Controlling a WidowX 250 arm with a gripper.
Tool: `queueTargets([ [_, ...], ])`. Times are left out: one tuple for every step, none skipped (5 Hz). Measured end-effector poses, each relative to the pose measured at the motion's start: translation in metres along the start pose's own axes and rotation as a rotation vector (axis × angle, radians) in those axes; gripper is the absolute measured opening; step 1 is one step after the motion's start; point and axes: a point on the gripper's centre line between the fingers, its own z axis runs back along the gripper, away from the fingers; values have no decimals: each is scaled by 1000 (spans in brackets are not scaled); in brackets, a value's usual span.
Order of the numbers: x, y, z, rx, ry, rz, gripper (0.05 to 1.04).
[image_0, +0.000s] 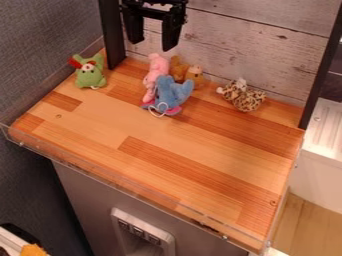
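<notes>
The blue plush toy (174, 91) lies on the wooden tabletop (167, 132), toward its back, and serves as the reference here. Well to its left, a green plush toy (90, 76) sits near the left edge, with something red at its head. Next comes the black gripper (153, 45), which hangs higher in the view than the blue toy and slightly to its left; its two fingers stand wide apart, and all the toys lie below it. A long pink plush toy (155, 72) lies just to the left of the blue one and behind it, overlapping it in the view, and is the nearest in the view to the gripper's tips. Directly behind the blue toy and slightly to its right is an orange-brown plush shape (178, 69) with a tan head (195, 73) beside it. Farther right, apart from the blue toy, lies a leopard-spotted plush toy (246, 98), near the plank wall (227, 37).
</notes>
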Motion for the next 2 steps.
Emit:
queueTargets([
  [-2,8,-5,-12,18,94,999],
  [-5,37,-6,-22,15,283,999],
])
